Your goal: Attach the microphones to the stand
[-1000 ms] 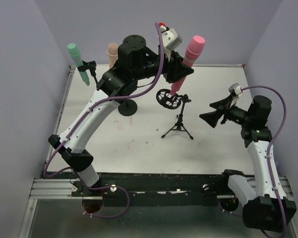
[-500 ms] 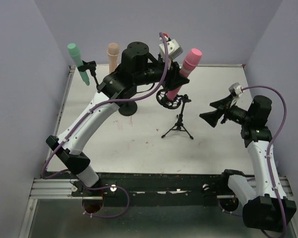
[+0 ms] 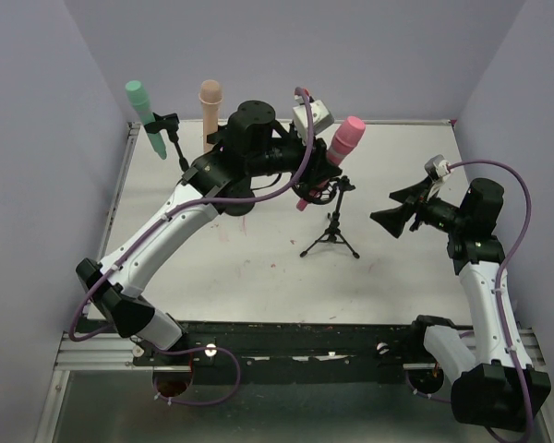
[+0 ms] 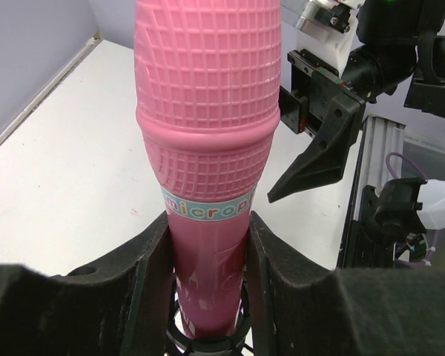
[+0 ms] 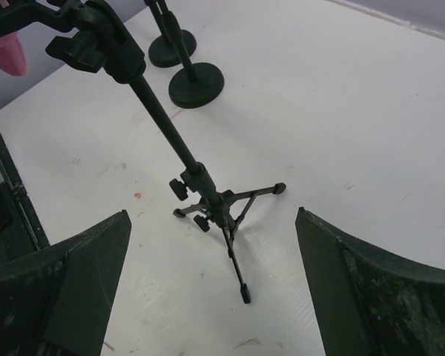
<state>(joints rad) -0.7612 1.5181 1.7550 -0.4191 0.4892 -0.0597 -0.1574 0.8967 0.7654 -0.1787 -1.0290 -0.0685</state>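
Observation:
My left gripper [image 4: 208, 297] is shut on the handle of the pink microphone [image 4: 208, 148], which stands head up and tilted. Its tapered end sits in the black ring holder [image 4: 208, 345] at the top of the tripod stand [image 3: 332, 235]. In the top view the pink microphone [image 3: 340, 145] hangs over that stand. The mint green microphone [image 3: 143, 111] is in a clip at the back left. The peach microphone [image 3: 210, 103] stands upright beside it. My right gripper [image 3: 394, 210] hovers open to the right of the tripod, its fingers wide above the table.
Two round black stand bases [image 5: 196, 83] rest on the white table behind the tripod. Purple walls close in the back and both sides. The table's left edge rail [image 3: 120, 175] runs close to the mint microphone's stand.
The left arm has lowered the pink microphone down and left, bringing its tapered end into the tripod's ring holder. The right arm has stayed still and open.

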